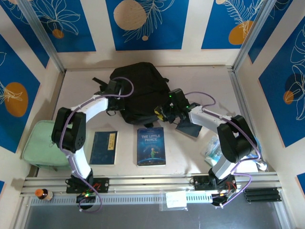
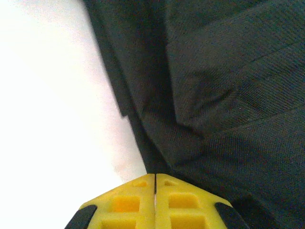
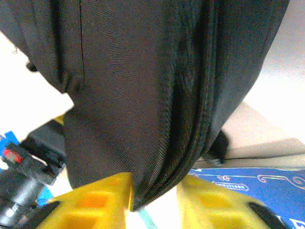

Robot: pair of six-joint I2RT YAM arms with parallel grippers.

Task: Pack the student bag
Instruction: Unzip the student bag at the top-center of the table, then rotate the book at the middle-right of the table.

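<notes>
Fabric this soft will sag and fold, so I judge the student bag (image 1: 140, 88), at the far middle of the table, light but floppy; a seam by the opening looks the safest hold. My left gripper (image 2: 155, 180) is pinched together at its left edge. My right gripper (image 3: 155, 188) stands apart around a fold. A navy book (image 1: 104, 148) and the Little Prince book (image 1: 151, 146) lie nearer me, crowding the approach.

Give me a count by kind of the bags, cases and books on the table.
Black backpack: 1
Mint-green case: 1
Blue books: 2
Flat dark item, maybe a book: 1
Total: 5
</notes>
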